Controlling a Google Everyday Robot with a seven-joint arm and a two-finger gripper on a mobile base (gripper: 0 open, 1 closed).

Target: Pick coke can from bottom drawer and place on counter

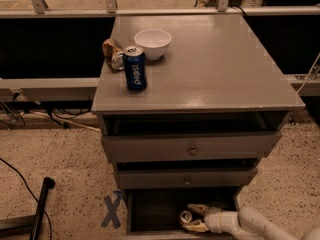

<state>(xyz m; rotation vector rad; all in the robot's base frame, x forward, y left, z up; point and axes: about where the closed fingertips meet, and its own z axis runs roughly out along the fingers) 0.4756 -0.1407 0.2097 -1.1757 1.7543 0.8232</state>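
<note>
The tool (194, 218) sits low inside the open bottom drawer (150, 211), at its right half, on the end of a pale arm (252, 225) that comes in from the lower right. The coke can (186, 217) is at the tool's tip, on its left, in the dark of the drawer near the front edge. Only its silver top and a little of its side show. The tool is spread, not pinching the can.

Right above the tool is the middle drawer (160, 180), pulled out a little, with a small round knob on its grey front. Above that is the top drawer (150, 148), also out a little and with a knob of its own.

Higher up and well apart from the tool lies the grey tabletop (220, 69). Three things stand together near its left edge, up and to the left of the tool. The Pepsi can (135, 68) stands upright, nearest the front. The crushed can (113, 54) lies just behind it to the left. The white bowl (152, 43) stands just behind the Pepsi can to the right.

On the speckled floor left of the tool, just beside the drawer's left side, there is a blue tape cross (112, 210). Farther left a black pole (40, 209) slants across the floor, and dark cables (15, 171) trail near it.
</note>
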